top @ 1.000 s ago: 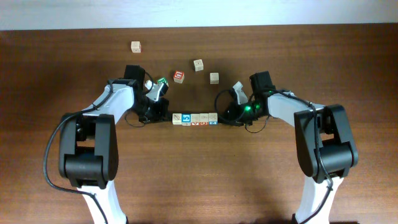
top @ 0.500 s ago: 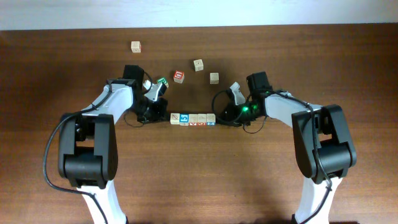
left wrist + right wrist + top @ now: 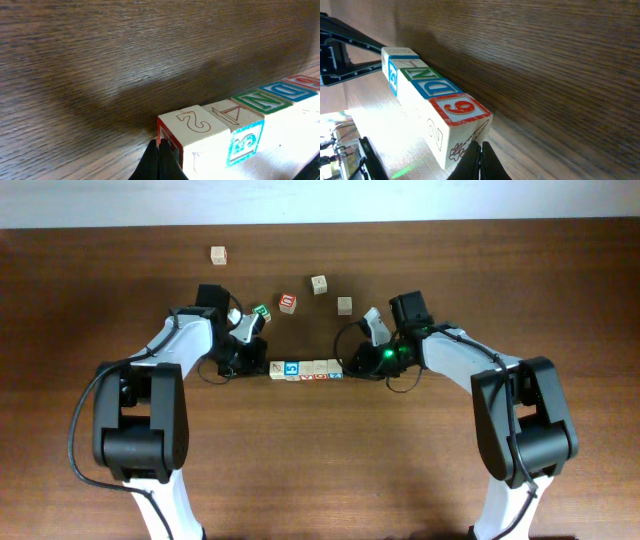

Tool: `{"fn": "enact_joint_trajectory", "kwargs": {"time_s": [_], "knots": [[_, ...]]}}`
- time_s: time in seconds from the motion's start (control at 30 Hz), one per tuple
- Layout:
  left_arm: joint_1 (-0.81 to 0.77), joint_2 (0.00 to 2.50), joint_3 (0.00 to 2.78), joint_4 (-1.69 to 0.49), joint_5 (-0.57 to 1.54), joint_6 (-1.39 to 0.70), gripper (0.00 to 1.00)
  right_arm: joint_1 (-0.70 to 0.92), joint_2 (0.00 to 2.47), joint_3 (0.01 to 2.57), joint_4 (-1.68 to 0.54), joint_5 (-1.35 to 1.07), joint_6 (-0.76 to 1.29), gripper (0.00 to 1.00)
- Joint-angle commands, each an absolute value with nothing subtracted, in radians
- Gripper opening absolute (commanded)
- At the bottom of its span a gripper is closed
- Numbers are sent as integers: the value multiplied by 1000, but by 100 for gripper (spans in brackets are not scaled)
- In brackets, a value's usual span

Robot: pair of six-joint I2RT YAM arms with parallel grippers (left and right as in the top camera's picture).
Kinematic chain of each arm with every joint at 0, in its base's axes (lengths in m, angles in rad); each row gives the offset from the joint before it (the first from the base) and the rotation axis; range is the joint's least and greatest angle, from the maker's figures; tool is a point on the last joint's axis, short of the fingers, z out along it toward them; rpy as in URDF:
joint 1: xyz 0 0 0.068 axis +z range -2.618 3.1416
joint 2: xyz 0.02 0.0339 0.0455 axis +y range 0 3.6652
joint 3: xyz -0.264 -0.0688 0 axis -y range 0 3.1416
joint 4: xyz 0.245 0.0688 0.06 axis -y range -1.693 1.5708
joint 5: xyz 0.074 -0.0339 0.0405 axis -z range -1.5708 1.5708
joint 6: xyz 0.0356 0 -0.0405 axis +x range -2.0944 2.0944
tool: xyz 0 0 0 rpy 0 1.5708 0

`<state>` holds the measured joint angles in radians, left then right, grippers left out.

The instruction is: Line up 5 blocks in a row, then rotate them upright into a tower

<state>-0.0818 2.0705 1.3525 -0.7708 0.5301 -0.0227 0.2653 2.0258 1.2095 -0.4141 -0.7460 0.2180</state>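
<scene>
Block row (image 3: 306,369) further left.

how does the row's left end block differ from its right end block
Topmost in the wrist views, the left-end block has a thin unframed 2, the right-end block a bold red 6 in a red frame. The left-end block sits at the shut left gripper, the right-end block the shut right gripper. Both: same-size pale wooden cubes.

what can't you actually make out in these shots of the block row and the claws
Overhead: print on most of the row of blocks is too small to read.
Left wrist: the row's far end is cut off by the right edge.
Wrist views: of the left claw and right claw only shut tips show, the bottom edge cutting the rest.
</scene>
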Motion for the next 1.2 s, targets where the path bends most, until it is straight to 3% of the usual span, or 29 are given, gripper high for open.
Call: {"fn": "enact_joint_trajectory", "kwargs": {"time_s": [0.0, 0.47, 0.67, 1.17], "knots": [[-104, 2070, 1370, -772, 619, -7, 0, 326, 1990, 1220, -404, -796, 228, 5], [-104, 2070, 1370, -772, 610, -7, 0, 372, 1990, 1290, -485, -704, 235, 4], [-104, 2070, 1370, -772, 570, -7, 0, 372, 2000, 1285, -537, -550, 348, 4], [-104, 2070, 1398, -823, 130, -11, 0, 365, 2017, 1283, -562, -404, 425, 5]]}}
